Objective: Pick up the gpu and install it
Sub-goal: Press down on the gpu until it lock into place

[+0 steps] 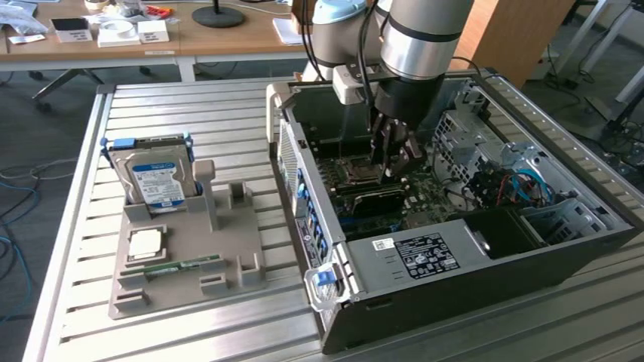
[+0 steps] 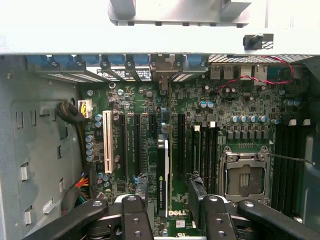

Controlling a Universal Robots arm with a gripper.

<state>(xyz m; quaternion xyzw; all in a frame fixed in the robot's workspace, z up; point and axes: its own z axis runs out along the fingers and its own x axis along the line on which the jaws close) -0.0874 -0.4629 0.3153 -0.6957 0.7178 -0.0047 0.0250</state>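
Well off from the claw (image 1: 397,162), toward the exterior view's left, a grey holder (image 1: 241,264) sits on the slatted table (image 1: 181,113). A hard drive (image 1: 156,181) stands upright in it, and a narrow memory stick (image 1: 186,265) lies flat nearer the front. To the right is the open computer case (image 1: 483,264), and the arm reaches down into it so that the claw hangs just above the motherboard (image 2: 225,115).

The gpu (image 2: 163,175) stands on edge in a slot directly beneath the claw, between its two fingers (image 2: 141,192). The claw is spread apart, with a gap showing between the card and one finger. The empty processor socket (image 2: 245,175) lies just beside the claw.
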